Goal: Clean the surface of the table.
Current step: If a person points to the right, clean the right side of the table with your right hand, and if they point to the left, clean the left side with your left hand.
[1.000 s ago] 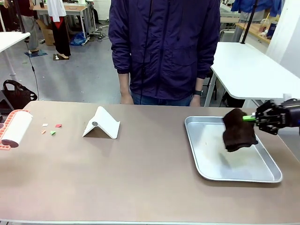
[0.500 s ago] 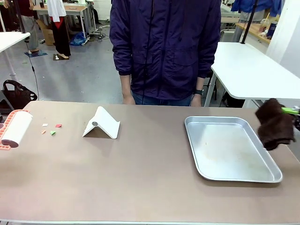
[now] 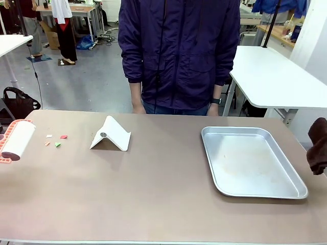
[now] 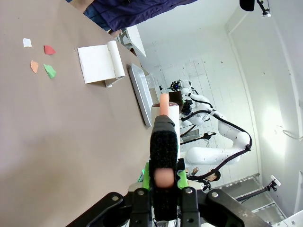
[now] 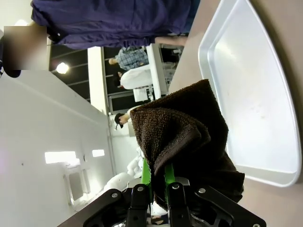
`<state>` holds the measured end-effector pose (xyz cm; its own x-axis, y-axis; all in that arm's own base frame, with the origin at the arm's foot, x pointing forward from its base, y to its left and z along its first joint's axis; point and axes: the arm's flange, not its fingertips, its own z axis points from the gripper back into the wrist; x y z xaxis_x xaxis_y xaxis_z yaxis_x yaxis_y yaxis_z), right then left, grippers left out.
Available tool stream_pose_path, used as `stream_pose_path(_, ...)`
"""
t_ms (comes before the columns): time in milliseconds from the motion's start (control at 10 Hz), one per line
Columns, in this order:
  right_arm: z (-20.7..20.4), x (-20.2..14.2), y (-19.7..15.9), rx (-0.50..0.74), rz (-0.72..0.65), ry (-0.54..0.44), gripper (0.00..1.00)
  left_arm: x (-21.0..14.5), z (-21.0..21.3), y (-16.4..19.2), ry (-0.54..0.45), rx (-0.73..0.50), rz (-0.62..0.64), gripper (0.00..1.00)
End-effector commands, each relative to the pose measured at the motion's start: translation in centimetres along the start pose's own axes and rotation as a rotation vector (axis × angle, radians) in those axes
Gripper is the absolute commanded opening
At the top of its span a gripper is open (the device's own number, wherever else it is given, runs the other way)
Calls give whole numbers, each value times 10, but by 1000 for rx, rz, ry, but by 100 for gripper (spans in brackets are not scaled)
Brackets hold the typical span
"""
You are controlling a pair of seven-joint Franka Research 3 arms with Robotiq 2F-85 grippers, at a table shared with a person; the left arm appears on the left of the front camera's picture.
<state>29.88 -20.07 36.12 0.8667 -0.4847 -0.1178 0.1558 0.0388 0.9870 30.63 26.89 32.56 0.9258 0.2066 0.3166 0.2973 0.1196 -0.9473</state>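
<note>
Right jaws clamp brown cloth beside tray; left jaws clamp lint roller above table.

A person in a dark jacket stands top centre behind the table, which holds a metal tray at right, a white folded stand left of centre, and paper scraps beside a lint roller at far left, while a brown cloth hangs at the frame's right edge.

Bright, even indoor light, soft shadows; wrist views curve at the edges.

Black right claw — green pads
</note>
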Motion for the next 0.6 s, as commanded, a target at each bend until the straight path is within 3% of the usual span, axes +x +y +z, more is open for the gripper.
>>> stream_pose_path(0, -6, 0, 10, 3, 6, 32, 12, -1, -1, -2, 1, -6, -2, 4)
stream_pose_path(500, -7, 0, 2, -4, 5, 20, 12, -1, -1, -2, 1, -6, -2, 4)
